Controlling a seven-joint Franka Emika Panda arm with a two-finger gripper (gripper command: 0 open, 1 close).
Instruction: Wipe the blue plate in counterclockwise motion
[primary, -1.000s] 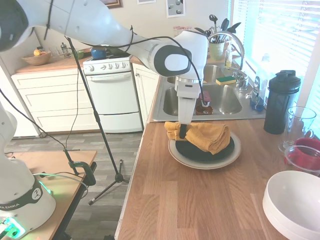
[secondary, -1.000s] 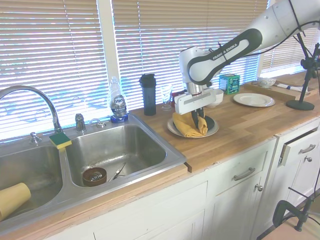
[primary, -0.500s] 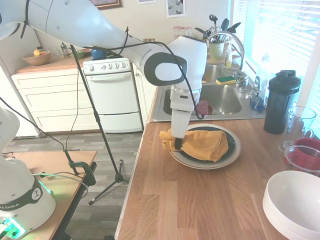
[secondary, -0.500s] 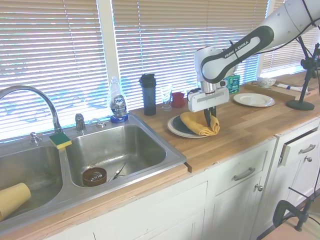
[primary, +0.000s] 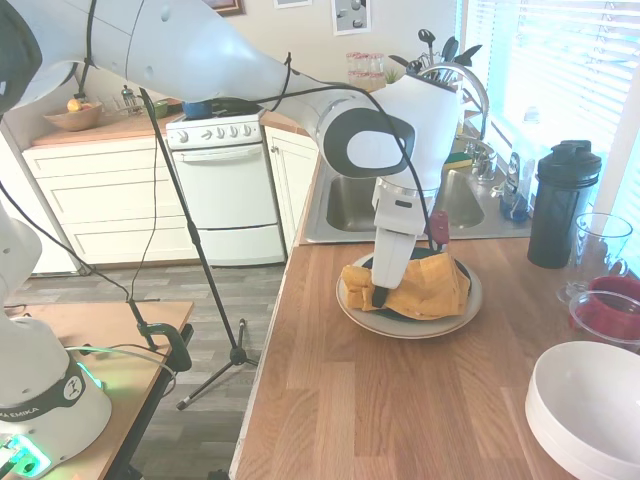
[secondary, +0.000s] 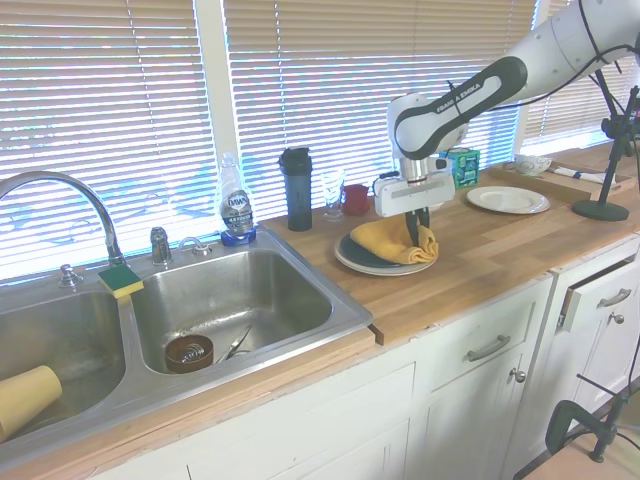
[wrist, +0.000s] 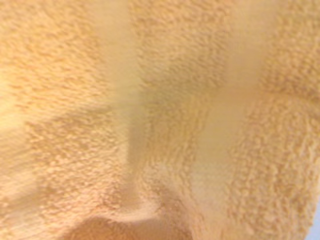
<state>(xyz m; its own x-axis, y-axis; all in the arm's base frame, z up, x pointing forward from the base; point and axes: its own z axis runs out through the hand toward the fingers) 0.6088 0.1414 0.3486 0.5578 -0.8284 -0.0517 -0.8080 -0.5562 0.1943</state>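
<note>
Kitchen, daylight through white window blinds (secondary: 300, 90) behind the wood countertop (primary: 400, 400). Steel double sink (secondary: 215, 300) with curved faucet (secondary: 70, 195) at left of the second exterior view. White cabinets (secondary: 480, 390) below. In the first exterior view, white stove (primary: 225, 180) at upper left, grey plank floor (primary: 215, 320) lower left, beige wall (primary: 300, 35) with pictures at top.

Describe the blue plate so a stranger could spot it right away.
On the wooden counter beside the sink, a cream plate sits under the gripper. The blue plate lies on it, dark and glossy, mostly covered by a yellow cloth.
</note>
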